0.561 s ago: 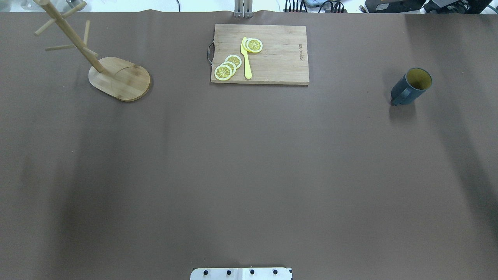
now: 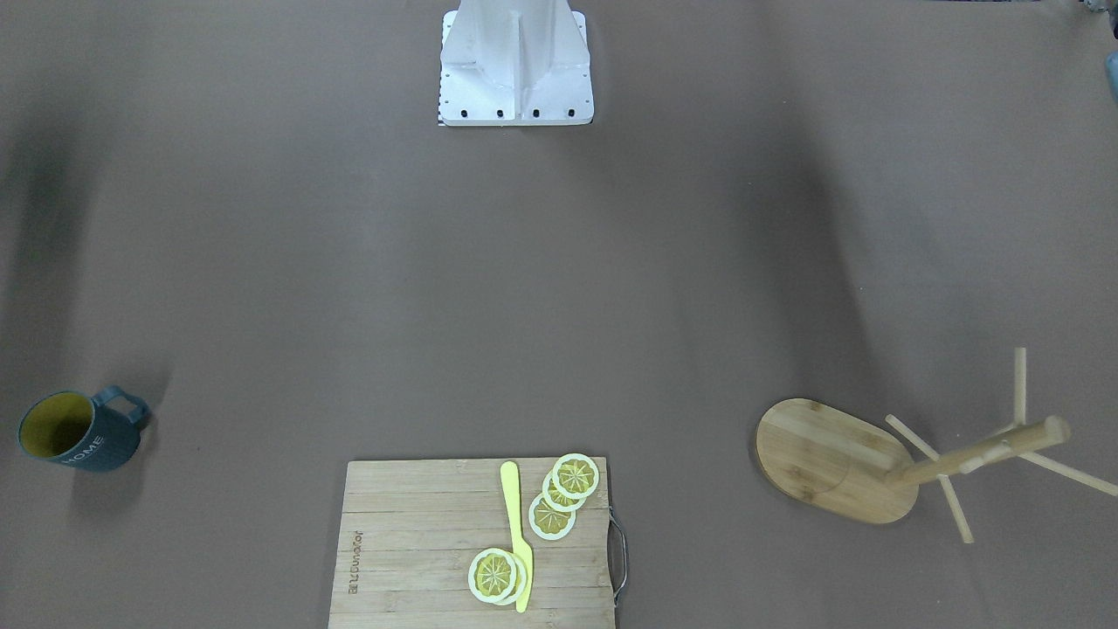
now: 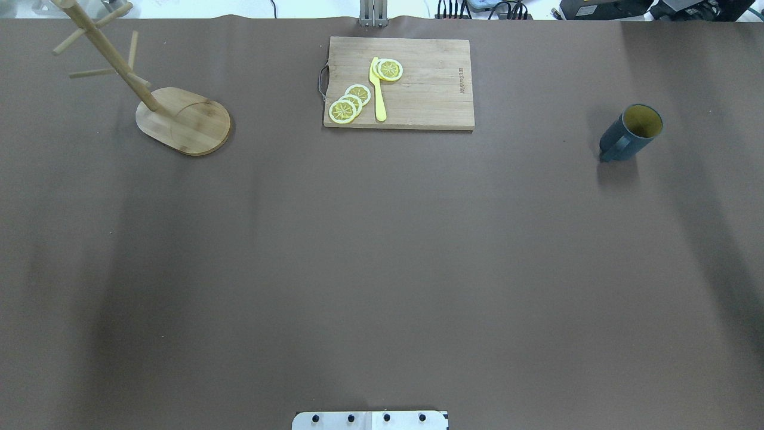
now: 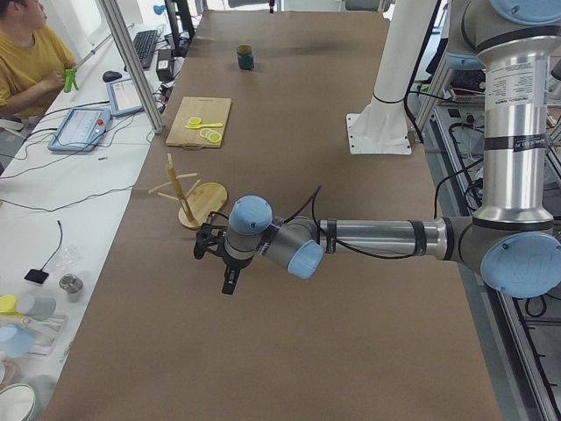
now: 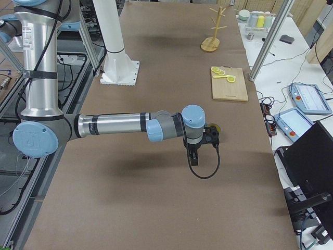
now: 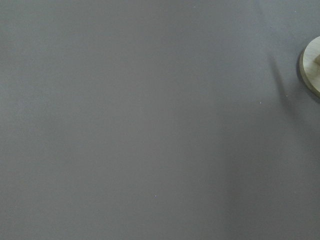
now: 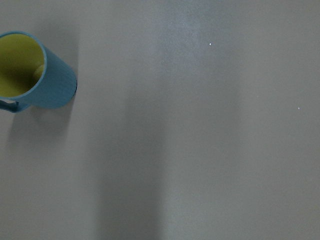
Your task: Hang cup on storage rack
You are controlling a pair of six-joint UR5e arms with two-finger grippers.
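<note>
Overhead exterior showed the cup (image 3: 632, 132) upright far right and the rack (image 3: 179, 119) far left. Over the table (image 3: 382, 269) hung the left gripper (image 4: 209, 243) and right gripper (image 5: 210, 137); their fingers were spread wide.

You see a counter (image 3: 382, 269) with a brown cover that is flat and matt, like paper. The cup (image 3: 618, 143) looks smooth and dull on the outside. The storage rack (image 3: 185, 122) is pale, smooth wood, and you can see its grain. The cutting board (image 3: 430, 95) is wood too, made of strips. Its handle (image 3: 322, 80) is thin grey metal. The knife (image 3: 378, 95) looks like plastic. The left arm (image 4: 377, 237) has a shiny metal tube and smooth blue caps.
</note>
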